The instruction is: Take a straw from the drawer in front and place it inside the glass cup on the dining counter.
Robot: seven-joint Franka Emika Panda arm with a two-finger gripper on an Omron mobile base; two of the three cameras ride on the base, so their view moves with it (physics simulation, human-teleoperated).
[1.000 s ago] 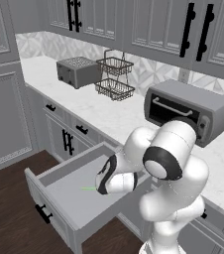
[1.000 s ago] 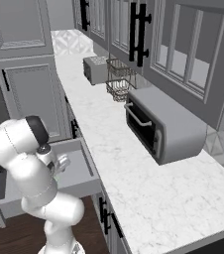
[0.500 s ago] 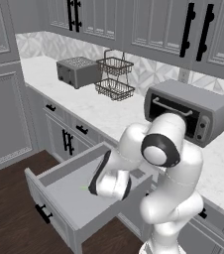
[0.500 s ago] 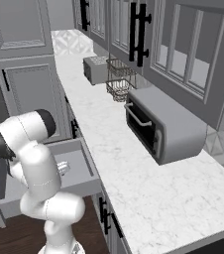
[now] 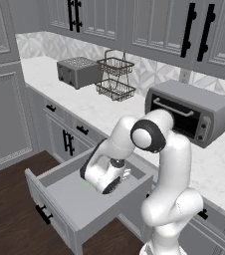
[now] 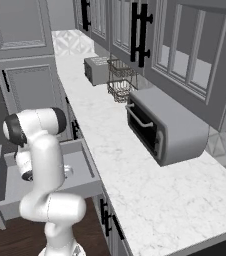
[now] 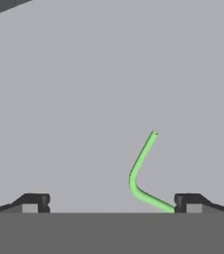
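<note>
gripper [image 7: 109, 202] down inside the pulled-out drawer [image 5: 59, 196], jaws spread wide and holding nothing, green straw [image 7: 140, 171] lying flat on the drawer floor, bent, between the fingertips, nearer one fingertip [image 7: 187, 202]

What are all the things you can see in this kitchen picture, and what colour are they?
straw: one, light green, bent, lying on the drawer floor between the open finger tips, nearer the one on the right of the hand view
drawer: one, grey, pulled open below the worktop
toaster: one, dark grey, at the far end of the worktop
wire basket rack: one, dark, two tiers, beside the toaster
toaster oven: one, grey with a dark door, on the worktop by the wall
worktop: one, white marble-look, over grey cabinets
upper cabinets: several, grey, black handles
gripper: one, dark tips, open, low inside the drawer
arm: one, white, reaching down into the drawer
</note>
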